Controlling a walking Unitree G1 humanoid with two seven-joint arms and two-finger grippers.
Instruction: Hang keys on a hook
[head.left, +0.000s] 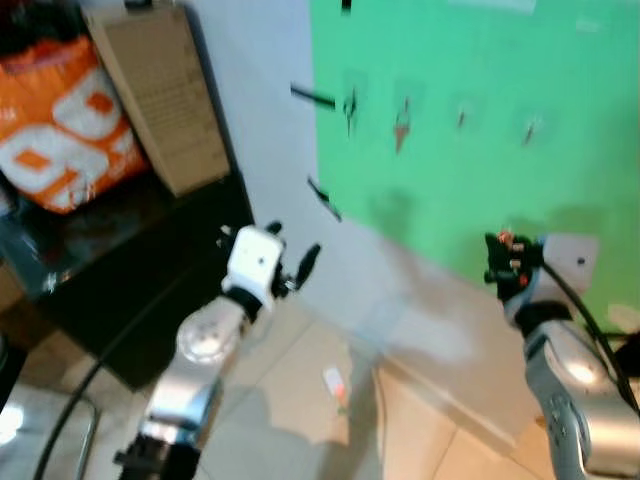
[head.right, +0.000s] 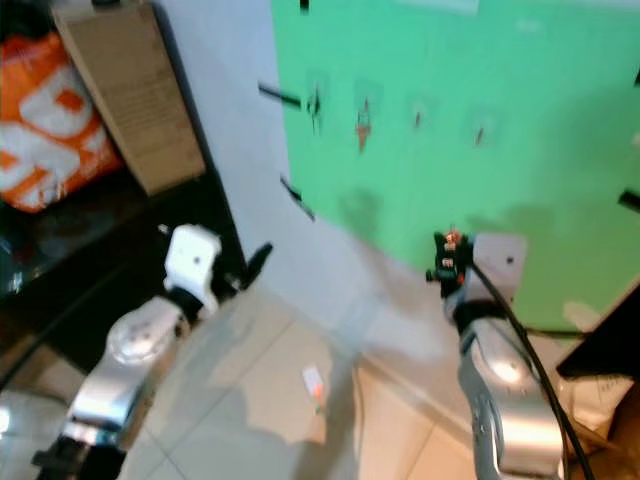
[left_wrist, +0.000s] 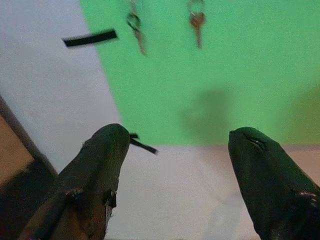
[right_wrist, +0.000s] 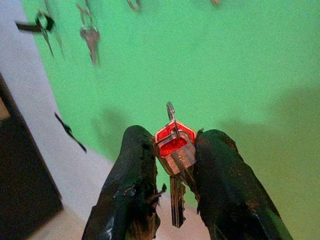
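Two of my grippers are up: my right gripper (right_wrist: 172, 160) pinches the red-headed keys (right_wrist: 173, 150) before the green board's (head.left: 480, 120) lower edge, my left gripper (left_wrist: 172, 150) spread empty

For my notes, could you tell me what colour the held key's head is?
Red, on the keys; clearest in the right wrist view.

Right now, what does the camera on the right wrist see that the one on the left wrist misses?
Right wrist view alone: the right pincer shut on a red-headed key, ring up, blade hanging down. Left wrist view alone: the left pincer, open, holding nothing. Both: the green board, keys already hanging on it, black tape strips and the white wall beside the board.
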